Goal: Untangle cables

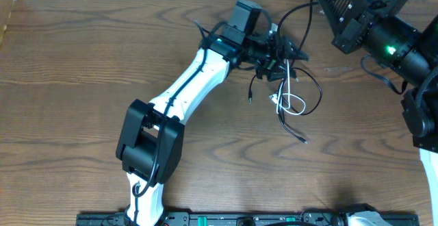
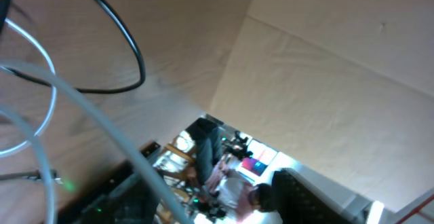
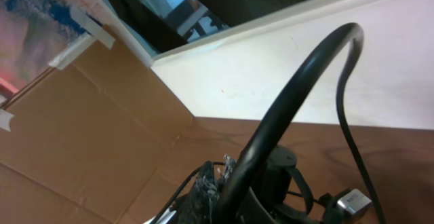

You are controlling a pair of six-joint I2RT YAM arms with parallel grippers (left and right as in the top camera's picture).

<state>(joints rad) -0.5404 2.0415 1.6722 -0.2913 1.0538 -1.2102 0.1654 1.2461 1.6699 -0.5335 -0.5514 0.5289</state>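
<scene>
1. Where the cables (image 1: 291,101) lie, just right of centre in the upper half of the overhead frame, a white loop (image 1: 293,104) sits inside a wider black loop (image 1: 316,94). One black tail runs down to a plug end (image 1: 304,141).
2. The left tool (image 1: 279,56) is over the top of the tangle, where the strands bunch. I cannot tell whether its jaws are apart or clamped on a strand. Its wrist view shows only a blurred white cord (image 2: 88,115) and a black cord (image 2: 129,54) close up, with no fingertips.
3. The right tool (image 1: 335,10), at the upper right, is at a black cable that runs to the tangle. Its jaws are together and hold that cable.
4. As I judge it, the pick goes well if the left tool takes one strand only, at the bunch, and draws it away slowly so the loops slide free and do not tighten. The right tool could pin the other cord to the bench (image 1: 82,61).
</scene>
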